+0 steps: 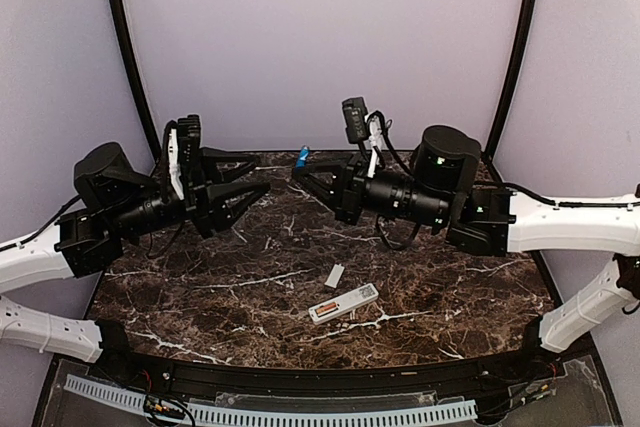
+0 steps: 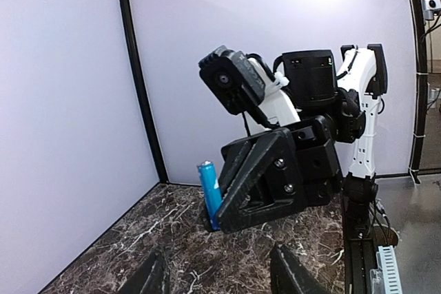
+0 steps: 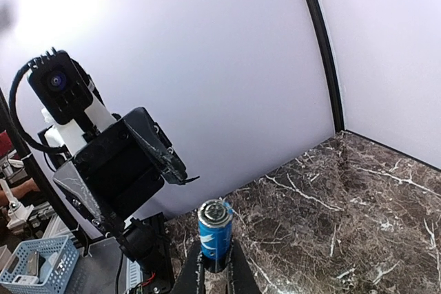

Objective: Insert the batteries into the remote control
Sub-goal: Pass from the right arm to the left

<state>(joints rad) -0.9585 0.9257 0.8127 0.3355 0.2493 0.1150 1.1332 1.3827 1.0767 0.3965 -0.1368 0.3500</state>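
Two black robot arms face each other above a dark marble table [image 1: 200,297]. The right gripper [image 1: 300,175] has its jaws closed on the blue battery [image 1: 303,156], holding it upright in the air near the table's far edge. The left gripper [image 1: 262,175] hangs just beside it with jaws parted, holding nothing. The white remote control [image 1: 343,303] lies on the table near the front, an orange battery [image 1: 325,308] seated in its left end. A small white cover piece [image 1: 334,275] lies just behind it.

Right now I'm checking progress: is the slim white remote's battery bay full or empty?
Half full: the slim white remote shows one orange cell; the blue battery sits in the right claw.
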